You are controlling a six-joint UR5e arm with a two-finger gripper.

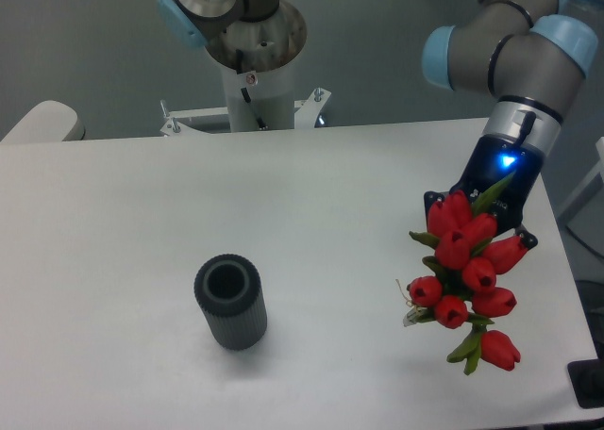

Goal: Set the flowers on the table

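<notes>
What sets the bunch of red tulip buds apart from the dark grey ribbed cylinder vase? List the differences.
Colour: the bunch of red tulip buds with green leaves is bright red and green; the dark grey ribbed cylinder vase is one dull grey.
Shape: the flowers are a loose, irregular cluster; the vase is a regular cylinder with an open top.
Support: the flowers hang at the gripper near the right edge; the vase stands upright, alone, on the white matte tabletop.
Shared: both are over the tabletop.

The table (311, 223) is lying bare to the left of the gripper (486, 199), offering open passage there. The vase (230, 301) is standing upright well off to the gripper's left, the only obstacle on that surface. The flowers (469, 279) are hanging below the gripper, crowding the right-hand table edge.
</notes>
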